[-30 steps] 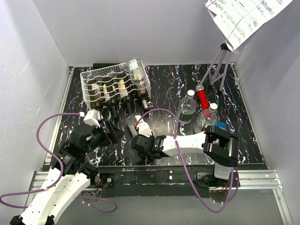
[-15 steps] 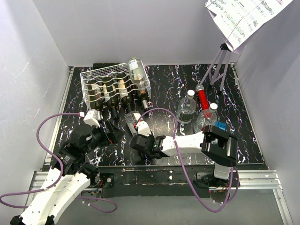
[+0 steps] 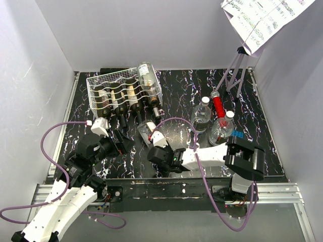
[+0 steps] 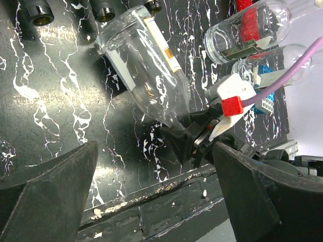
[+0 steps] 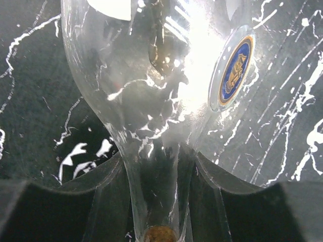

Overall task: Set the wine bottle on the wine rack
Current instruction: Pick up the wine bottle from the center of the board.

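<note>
While right gripper [image 5: 157,171] clamps wine bottle [image 4: 144,65], wine rack [image 3: 107,76] near.

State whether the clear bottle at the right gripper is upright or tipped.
Tipped: the clear bottle lies sideways, its neck clamped in the right gripper.

Black, veined with white like marble: the table [image 3: 176,91]. White-coated wire for the wine rack [image 3: 95,80]; dark glass and dark necks on the bottles in its cradles [image 3: 121,103]. Clear, colourless glass for the wine bottle [image 4: 146,65], with a white label edged by an orange-gold stripe and a round blue-and-gold badge [image 5: 234,70]. Clear as well for the two small bottles [image 3: 202,117], capped white; bright red on the cylinder [image 3: 218,106] beside them. Purple on the cables [image 3: 50,136], white and black on the arms [image 3: 212,154], red on a square tab [image 4: 233,106].
</note>
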`<action>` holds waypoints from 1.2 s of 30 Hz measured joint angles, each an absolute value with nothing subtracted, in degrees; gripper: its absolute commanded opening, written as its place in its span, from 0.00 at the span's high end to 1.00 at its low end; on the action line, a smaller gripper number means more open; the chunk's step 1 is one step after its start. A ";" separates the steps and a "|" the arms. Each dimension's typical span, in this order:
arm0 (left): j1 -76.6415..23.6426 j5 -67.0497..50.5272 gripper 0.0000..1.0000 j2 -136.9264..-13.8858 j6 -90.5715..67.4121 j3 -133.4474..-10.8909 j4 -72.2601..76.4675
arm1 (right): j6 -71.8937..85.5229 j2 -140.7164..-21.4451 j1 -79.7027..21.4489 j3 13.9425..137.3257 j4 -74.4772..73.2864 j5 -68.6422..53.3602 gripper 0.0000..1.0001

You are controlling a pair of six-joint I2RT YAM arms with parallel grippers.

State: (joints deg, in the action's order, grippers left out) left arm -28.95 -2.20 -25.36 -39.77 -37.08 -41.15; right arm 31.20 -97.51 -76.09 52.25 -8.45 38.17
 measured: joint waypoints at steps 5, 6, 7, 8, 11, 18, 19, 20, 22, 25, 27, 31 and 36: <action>-28.95 -2.42 0.02 -25.96 -40.10 -36.45 -41.08 | 30.20 -95.57 -76.38 50.43 -8.69 38.94 0.99; -28.95 -2.42 0.02 -26.02 -40.10 -36.45 -41.06 | 29.89 -95.24 -76.47 50.35 -8.82 39.11 0.99; -28.95 -2.42 0.02 -26.06 -40.10 -36.45 -40.99 | 29.65 -94.87 -76.58 50.30 -8.99 39.29 0.99; -28.95 -2.39 0.02 -26.09 -40.07 -36.45 -40.99 | 29.43 -94.32 -76.79 50.22 -8.88 39.53 0.99; -28.95 -2.33 0.02 -26.09 -40.03 -36.49 -41.01 | 28.29 -91.88 -77.45 50.22 -8.88 39.92 0.99; -28.95 -1.93 0.02 -26.15 -39.79 -38.41 -41.50 | 26.35 -88.88 -78.22 50.85 -9.04 40.03 0.99; -28.95 -1.93 0.02 -26.15 -39.81 -38.46 -41.39 | 26.30 -88.92 -78.19 51.16 -9.26 39.94 0.99; -28.95 -1.93 0.02 -26.15 -39.86 -38.46 -41.39 | 26.41 -88.95 -78.19 51.24 -9.19 39.97 0.99; -28.95 -1.98 0.02 -26.15 -40.05 -38.44 -41.32 | 26.94 -88.95 -78.26 51.27 -8.71 40.40 0.99; -28.95 -2.20 0.02 -26.09 -40.56 -38.06 -40.47 | 28.03 -88.92 -78.52 51.22 -7.97 41.06 0.99; -28.95 -2.42 0.02 -26.11 -40.97 -37.52 -39.83 | 28.53 -88.75 -78.56 51.13 -7.97 41.21 0.99; -28.95 -2.74 0.02 -26.46 -41.82 -36.42 -38.61 | 28.86 -88.07 -78.67 50.96 -7.99 41.41 0.99; -28.95 -4.29 0.02 -27.92 -46.06 -31.11 -32.67 | 29.93 -88.05 -78.78 50.76 -7.81 41.41 0.99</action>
